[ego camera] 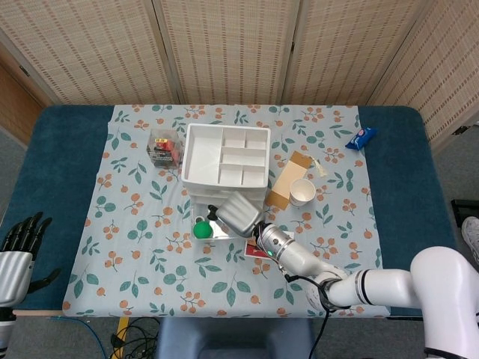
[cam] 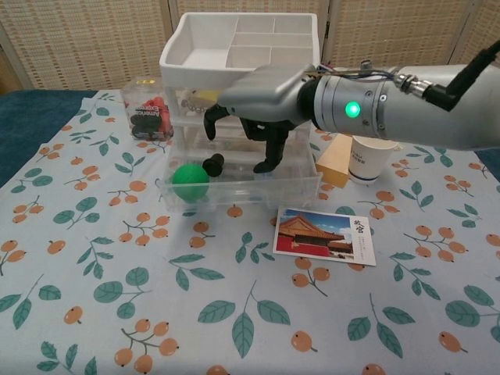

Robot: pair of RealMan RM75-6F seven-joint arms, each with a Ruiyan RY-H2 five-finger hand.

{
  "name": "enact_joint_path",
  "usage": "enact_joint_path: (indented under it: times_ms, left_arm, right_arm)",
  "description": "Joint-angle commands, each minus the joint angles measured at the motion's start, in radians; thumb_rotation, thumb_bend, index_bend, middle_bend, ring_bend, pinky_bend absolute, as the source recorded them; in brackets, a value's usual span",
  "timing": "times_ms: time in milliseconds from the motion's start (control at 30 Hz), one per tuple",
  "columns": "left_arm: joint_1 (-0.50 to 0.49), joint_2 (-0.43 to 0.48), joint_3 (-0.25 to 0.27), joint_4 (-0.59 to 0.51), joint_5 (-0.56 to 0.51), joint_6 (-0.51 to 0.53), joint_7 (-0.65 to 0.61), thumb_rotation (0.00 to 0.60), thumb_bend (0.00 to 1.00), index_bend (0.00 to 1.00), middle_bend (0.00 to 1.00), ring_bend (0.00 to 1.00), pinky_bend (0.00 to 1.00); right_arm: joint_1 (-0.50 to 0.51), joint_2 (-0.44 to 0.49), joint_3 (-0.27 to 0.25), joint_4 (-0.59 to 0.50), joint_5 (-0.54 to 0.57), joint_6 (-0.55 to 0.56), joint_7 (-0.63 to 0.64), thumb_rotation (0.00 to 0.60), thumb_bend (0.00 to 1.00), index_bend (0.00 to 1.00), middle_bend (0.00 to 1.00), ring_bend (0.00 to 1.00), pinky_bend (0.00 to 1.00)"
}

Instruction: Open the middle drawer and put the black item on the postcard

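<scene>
The middle drawer (cam: 242, 191) of the white drawer unit (ego camera: 224, 161) is pulled out. In it lie a small black item (cam: 212, 165) and a green ball (cam: 190, 181). My right hand (cam: 262, 101) hovers over the open drawer with its fingers (cam: 269, 156) pointing down into it, just right of the black item, and its index finger above that item. It holds nothing. The postcard (cam: 324, 236) lies flat on the cloth in front of the drawer's right end. In the head view my left hand (ego camera: 19, 250) stays at the table's left edge, fingers apart and empty.
A paper cup (cam: 373, 160) and a brown box (cam: 336, 168) stand right of the drawers. A clear box of red and black things (cam: 148, 117) sits to the left. A blue packet (ego camera: 361, 137) lies far back right.
</scene>
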Motion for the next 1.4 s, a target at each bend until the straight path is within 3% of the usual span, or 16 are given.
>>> enact_joint_path:
  times_ms: [33, 767, 1400]
  left_arm:
    - [0.002, 0.002, 0.000, 0.001, -0.003, 0.001, -0.002, 0.600, 0.15, 0.05, 0.00, 0.00, 0.09]
    - [0.011, 0.002, -0.005, 0.013, -0.012, 0.005, -0.012, 0.600, 0.15, 0.05, 0.00, 0.00, 0.08]
    - [0.021, -0.001, -0.007, 0.028, -0.019, 0.010, -0.030, 0.600, 0.15, 0.05, 0.00, 0.00, 0.08]
  right_arm:
    - [0.014, -0.021, -0.010, 0.029, -0.009, 0.002, -0.025, 0.600, 0.27, 0.25, 0.98, 1.00, 1.00]
    - [0.048, -0.137, -0.034, 0.184, -0.077, 0.005, -0.084, 0.600, 0.30, 0.26, 0.98, 1.00, 1.00]
    - [0.052, -0.162, -0.032, 0.238, -0.084, -0.028, -0.084, 0.600, 0.30, 0.33, 0.98, 1.00, 1.00]
